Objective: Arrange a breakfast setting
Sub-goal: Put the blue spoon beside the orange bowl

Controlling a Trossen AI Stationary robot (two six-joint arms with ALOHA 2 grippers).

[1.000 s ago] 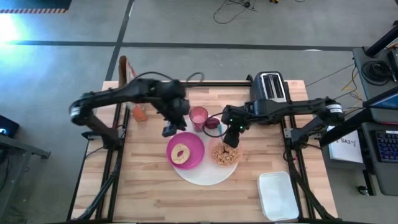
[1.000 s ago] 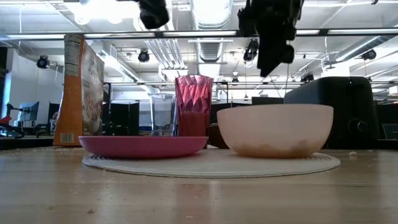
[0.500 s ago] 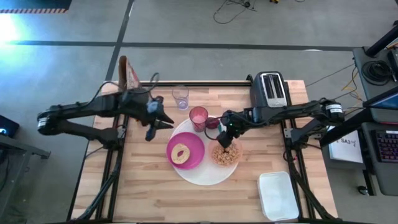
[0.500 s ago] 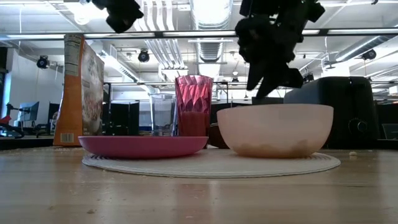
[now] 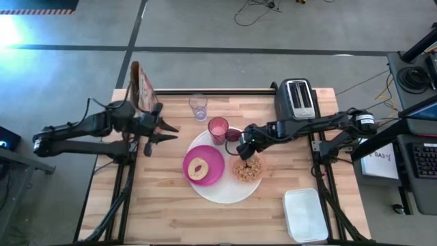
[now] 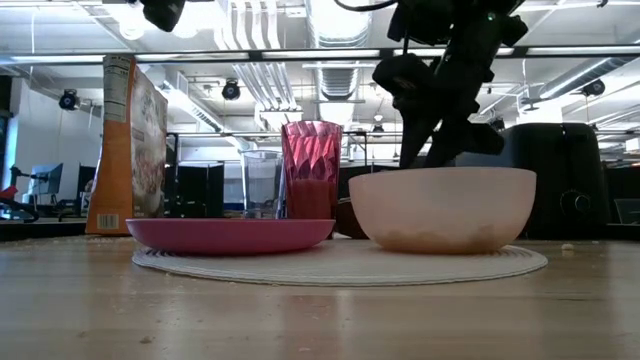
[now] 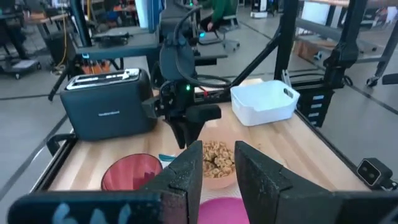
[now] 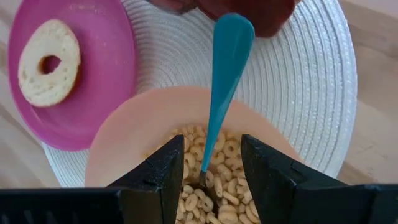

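We see the right gripper (image 5: 246,152) lowered over the pale pink bowl (image 5: 247,169), which sits on the right part of the big round white placemat (image 5: 222,193) and holds ring cereal (image 8: 214,190). In the right wrist view its two fingers (image 8: 158,177) stand apart on either side of a teal spoon (image 8: 225,73), whose lower end is down among the cereal between them while the handle leans out over the bowl's far rim; we cannot tell whether the pads actually touch the spoon. The smaller magenta plate (image 5: 203,165) lies on the left part of the white placemat and carries the bagel (image 5: 199,168). On the far part of the white placemat stands the pink tumbler (image 5: 218,128), with the dark red round fruit (image 5: 233,136) close on its right, and farther back and to the left stands the clear glass (image 5: 198,106). The left gripper (image 5: 166,130) hangs well to the left of the setting, near the cereal box (image 5: 142,87) at the far left corner of the table (image 5: 164,212); its jaws are slightly parted and hold nothing. A black toaster (image 5: 298,97) stands at the far right, and a white container (image 5: 305,214) lies near the front right corner.
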